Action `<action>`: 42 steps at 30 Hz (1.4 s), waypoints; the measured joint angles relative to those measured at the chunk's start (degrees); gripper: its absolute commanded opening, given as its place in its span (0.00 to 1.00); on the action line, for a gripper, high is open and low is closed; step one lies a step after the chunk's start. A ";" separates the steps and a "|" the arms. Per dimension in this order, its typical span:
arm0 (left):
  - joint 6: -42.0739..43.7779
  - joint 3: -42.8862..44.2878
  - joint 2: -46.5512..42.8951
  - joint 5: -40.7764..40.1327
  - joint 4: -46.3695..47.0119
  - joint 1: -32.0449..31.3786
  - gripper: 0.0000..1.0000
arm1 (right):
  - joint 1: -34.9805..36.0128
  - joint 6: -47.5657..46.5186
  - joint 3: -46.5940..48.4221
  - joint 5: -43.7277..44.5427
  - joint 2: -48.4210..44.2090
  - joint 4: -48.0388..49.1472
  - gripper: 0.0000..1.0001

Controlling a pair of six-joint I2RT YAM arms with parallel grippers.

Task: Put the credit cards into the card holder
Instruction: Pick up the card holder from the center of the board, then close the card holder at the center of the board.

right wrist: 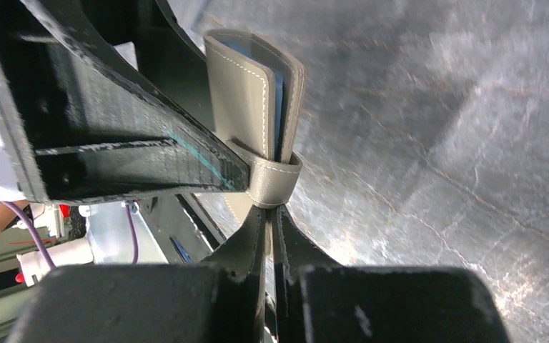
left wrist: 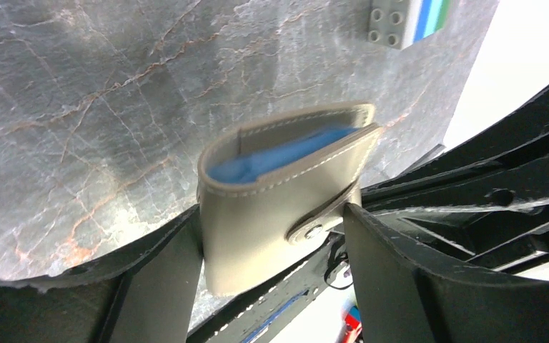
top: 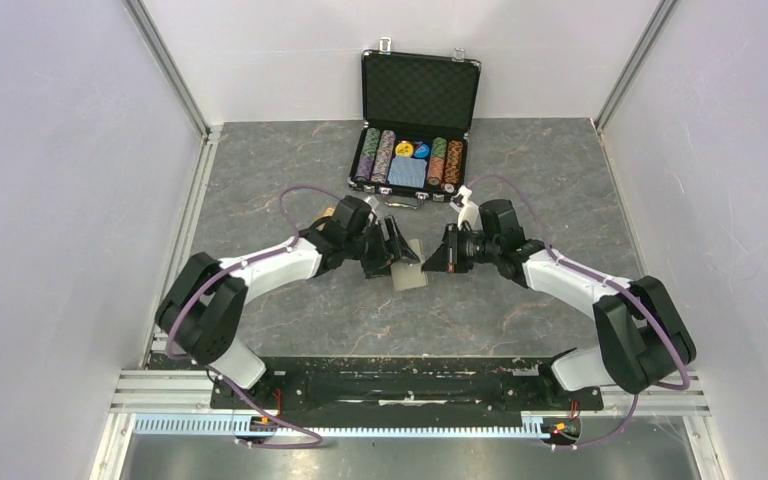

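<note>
The khaki-grey card holder (top: pixel 410 266) is held above the table between both grippers, folded, with its blue lining (left wrist: pixel 279 153) showing at the open edge. My left gripper (top: pixel 390 250) is open around it, its fingers flanking the two side edges in the left wrist view (left wrist: pixel 271 225). The snap stud (left wrist: pixel 313 231) sits on the closing strap. In the right wrist view the card holder (right wrist: pixel 246 93) stands edge-on and my right gripper (right wrist: pixel 273 213) is shut on the end of its strap (right wrist: pixel 275 179). No orange or black credit cards show in any view.
An open black poker chip case (top: pixel 415 150) with chip rows and a blue deck stands at the back centre. A small grey studded block with blue and green stripes (left wrist: pixel 400 18) lies on the marbled table. White walls enclose both sides.
</note>
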 measured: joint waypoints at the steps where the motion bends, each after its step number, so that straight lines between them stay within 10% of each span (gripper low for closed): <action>1: 0.09 -0.09 -1.14 -0.15 0.11 0.39 0.80 | 0.00 0.09 0.61 0.15 -0.85 0.02 0.00; 16: -3.15 -13.88 -13.07 12.57 27.45 10.60 0.73 | -0.72 3.19 9.79 -1.38 -1.99 -1.22 0.00; 23: -6.51 -15.78 -12.15 16.85 37.92 11.43 0.53 | -1.49 4.96 12.26 -3.04 -1.99 -1.16 0.00; 32: -10.69 -16.90 -10.91 19.56 44.13 11.74 0.02 | -2.80 6.05 12.26 -3.91 -1.99 -1.18 0.01; 42: -5.05 -12.66 -13.11 16.24 25.75 10.88 0.02 | -2.60 4.48 13.11 -2.32 -1.81 -6.91 0.59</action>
